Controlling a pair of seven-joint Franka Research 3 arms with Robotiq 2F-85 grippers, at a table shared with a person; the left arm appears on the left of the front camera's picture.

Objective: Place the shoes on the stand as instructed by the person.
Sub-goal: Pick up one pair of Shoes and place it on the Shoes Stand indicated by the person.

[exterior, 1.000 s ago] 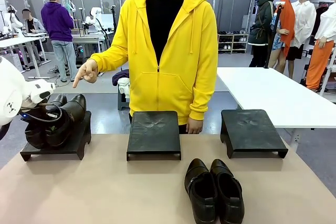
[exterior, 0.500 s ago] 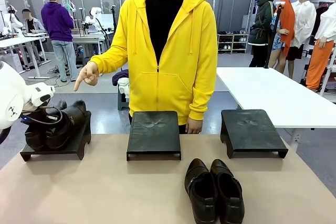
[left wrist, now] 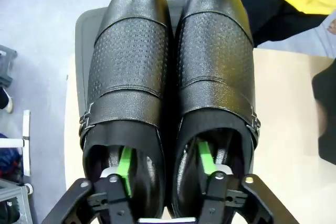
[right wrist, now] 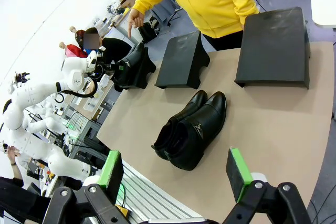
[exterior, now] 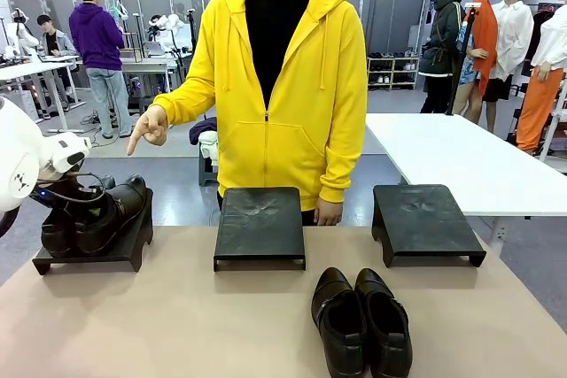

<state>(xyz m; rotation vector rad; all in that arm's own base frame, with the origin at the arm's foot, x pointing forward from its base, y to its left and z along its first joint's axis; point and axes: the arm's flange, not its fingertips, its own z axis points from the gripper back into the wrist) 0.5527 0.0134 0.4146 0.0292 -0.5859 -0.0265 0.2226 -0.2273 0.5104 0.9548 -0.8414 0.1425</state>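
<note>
Your right claw (right wrist: 176, 170) gapes wide, empty. At lower middle of the front view, the glossy black pair (exterior: 361, 323) lies on the tabletop (exterior: 159, 325), toes away from you. At mid left, your left claw (left wrist: 165, 162), a finger inside each shoe, has let go of the strapped pair (left wrist: 173, 61) on the left stand (exterior: 124, 241), toes up-frame and rightward.

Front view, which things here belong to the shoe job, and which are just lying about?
Job: strapped pair on the left stand, left claw inside it; second pair on the table; middle stand; right stand; the person's pointing hand.
Lying about: white side table; far shoe rack.
</note>
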